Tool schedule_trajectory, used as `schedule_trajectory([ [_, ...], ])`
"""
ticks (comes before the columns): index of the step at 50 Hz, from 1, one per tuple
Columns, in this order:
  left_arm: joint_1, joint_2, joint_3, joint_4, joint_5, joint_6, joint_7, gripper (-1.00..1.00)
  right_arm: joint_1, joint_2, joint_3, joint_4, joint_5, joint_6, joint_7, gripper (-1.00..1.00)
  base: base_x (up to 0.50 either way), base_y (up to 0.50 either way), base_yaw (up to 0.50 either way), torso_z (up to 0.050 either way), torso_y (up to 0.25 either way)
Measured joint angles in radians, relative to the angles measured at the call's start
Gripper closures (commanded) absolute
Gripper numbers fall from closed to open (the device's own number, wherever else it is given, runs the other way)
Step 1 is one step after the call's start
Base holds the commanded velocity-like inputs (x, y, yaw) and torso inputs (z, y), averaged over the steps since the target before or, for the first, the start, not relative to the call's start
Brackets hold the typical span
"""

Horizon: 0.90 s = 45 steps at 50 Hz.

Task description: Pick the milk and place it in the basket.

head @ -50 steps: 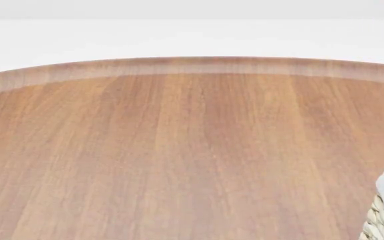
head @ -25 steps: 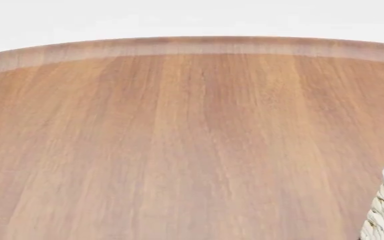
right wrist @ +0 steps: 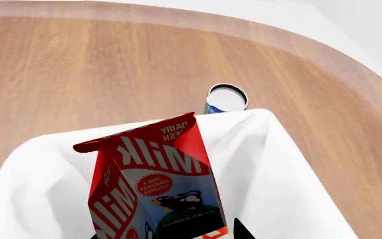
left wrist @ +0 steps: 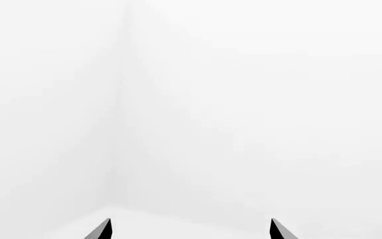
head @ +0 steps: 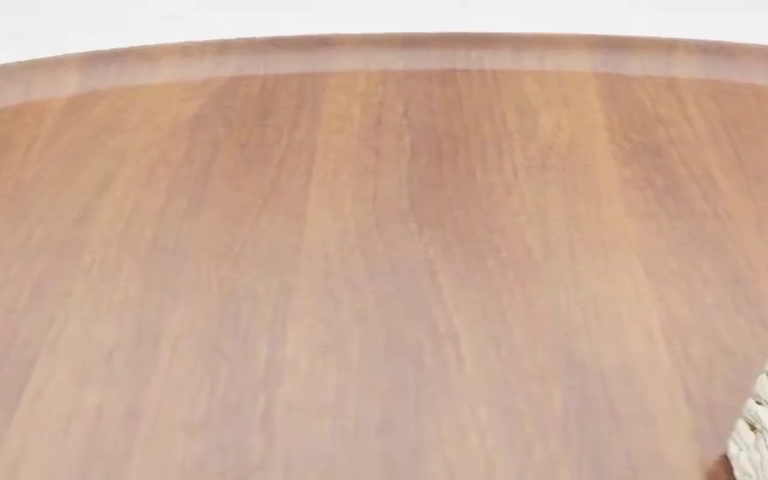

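Right gripper (right wrist: 171, 234) fingers (right wrist: 242, 230) closing on the milk (right wrist: 156, 186), carton hanging over the basket (right wrist: 270, 164) lining, blue can (right wrist: 226, 98) sitting just beyond on the table (right wrist: 78, 74), left gripper (left wrist: 189, 230) fingertips (left wrist: 101, 230) spreading wide on nothing, facing white walls

Very little of the robot shows. The left gripper (left wrist: 189, 230) has two thin black fingertips (left wrist: 101, 230) that end in sharp points, like little triangles. Of the right gripper (right wrist: 171, 231), one small pointed black tip (right wrist: 242, 230) shows clearly, plain and dark.
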Motion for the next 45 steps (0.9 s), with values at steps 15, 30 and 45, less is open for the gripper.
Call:
schedule_trajectory([
  [15,-0.001,-0.001,0.001,-0.004,-0.005,0.003,0.000,-1.00,0.002,-0.002,-0.008,0.006,-0.002,0.003,-0.002,1.00,0.00,0.00,0.00,0.000,-0.029],
  [30,0.003,-0.004,0.003,-0.002,0.004,0.009,0.000,-1.00,-0.006,0.003,0.003,0.001,0.000,0.007,0.004,1.00,0.00,0.00,0.00,0.000,-0.140],
  [45,0.003,-0.003,-0.005,-0.004,-0.014,0.007,-0.005,-1.00,-0.018,0.005,0.011,-0.004,-0.005,0.010,0.006,1.00,0.00,0.00,0.00,0.000,0.000],
])
